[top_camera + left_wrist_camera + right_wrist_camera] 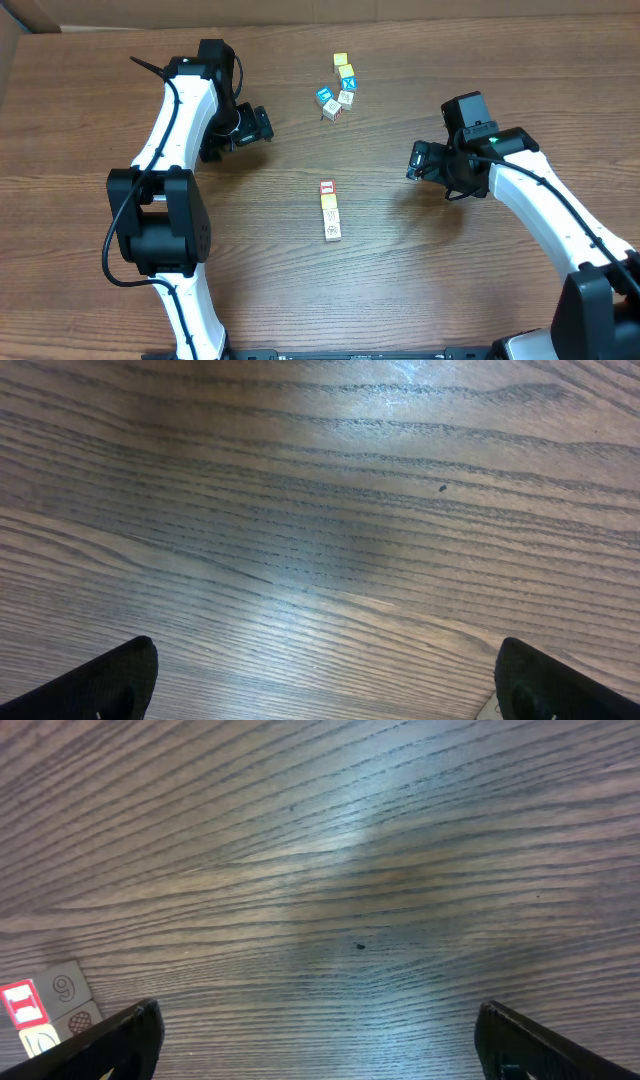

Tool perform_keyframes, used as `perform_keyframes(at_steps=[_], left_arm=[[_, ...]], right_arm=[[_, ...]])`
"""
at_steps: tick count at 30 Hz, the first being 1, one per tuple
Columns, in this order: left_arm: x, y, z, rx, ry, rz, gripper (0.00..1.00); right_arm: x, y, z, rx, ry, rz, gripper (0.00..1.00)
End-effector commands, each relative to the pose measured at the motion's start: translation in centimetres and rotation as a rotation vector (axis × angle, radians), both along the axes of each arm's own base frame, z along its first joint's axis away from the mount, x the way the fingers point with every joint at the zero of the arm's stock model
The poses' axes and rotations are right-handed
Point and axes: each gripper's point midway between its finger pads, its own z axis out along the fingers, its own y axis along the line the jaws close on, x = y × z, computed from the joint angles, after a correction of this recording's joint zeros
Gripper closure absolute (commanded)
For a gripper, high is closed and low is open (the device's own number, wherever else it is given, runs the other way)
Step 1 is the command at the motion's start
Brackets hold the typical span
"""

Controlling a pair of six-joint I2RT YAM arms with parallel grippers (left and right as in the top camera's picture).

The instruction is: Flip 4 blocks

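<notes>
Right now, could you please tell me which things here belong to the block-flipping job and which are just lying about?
Job:
- row of four blocks, mid-table

Lying about:
- cluster of yellow- and blue-faced cubes, beyond the row

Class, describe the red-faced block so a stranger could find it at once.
Near the middle of the wooden table lies a short row of blocks. The red-faced block ends that row on the side toward the scattered cluster; its row-mates are pale.
</notes>
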Motion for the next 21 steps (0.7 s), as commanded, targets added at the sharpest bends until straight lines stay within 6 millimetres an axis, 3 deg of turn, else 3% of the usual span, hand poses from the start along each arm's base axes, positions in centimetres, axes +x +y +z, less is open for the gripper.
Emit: perform_keyframes(at_steps=[1,7,10,14,21], left_arm=[[0.5,0.0,0.3,0.006,-0.015,0.004,0.0],[0.5,0.0,0.3,0.006,-0.015,0.004,0.0],[0.5,0.0,0.3,0.006,-0.015,0.004,0.0],[0.5,0.0,0.3,0.006,-0.015,0.004,0.0],[0.5,0.0,0.3,0.006,-0.015,0.004,0.0]], right_arm=[[0.7,0.1,3.7,0.024,-0.111,0.007,0.0],[0.1,-0.1,9.3,0.066,-0.271,0.007,0.0],[-0.8,-0.3,12.9,0.094,-0.376,0.007,0.0],[-2.0,-0.6,16.3,0.12,-0.476,0.006,0.0],[-3.8,-1.1,19.9,0.151,-0.591,0.006,0.0]])
